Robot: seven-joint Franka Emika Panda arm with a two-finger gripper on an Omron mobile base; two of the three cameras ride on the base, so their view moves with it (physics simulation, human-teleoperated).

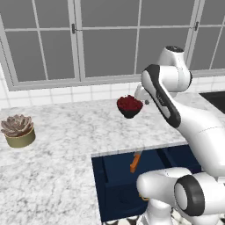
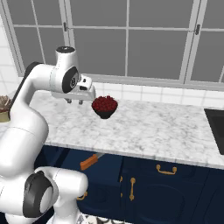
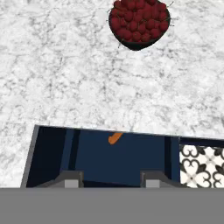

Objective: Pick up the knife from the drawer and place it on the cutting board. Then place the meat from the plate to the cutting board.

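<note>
Low in the left base frame, the knife [image 1: 136,161] lies inside the open drawer [image 1: 115,176], orange handle showing. Above it, at frame centre, the gripper [image 2: 74,101] hangs released over the marble counter [image 1: 79,127], beside the bowl [image 1: 129,106] of red stuff.

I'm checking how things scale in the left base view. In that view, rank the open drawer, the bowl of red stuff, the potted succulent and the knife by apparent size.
1. Drawer, by far.
2. Potted succulent.
3. Bowl; it's farther back, so this is unsure.
4. Knife.
</note>
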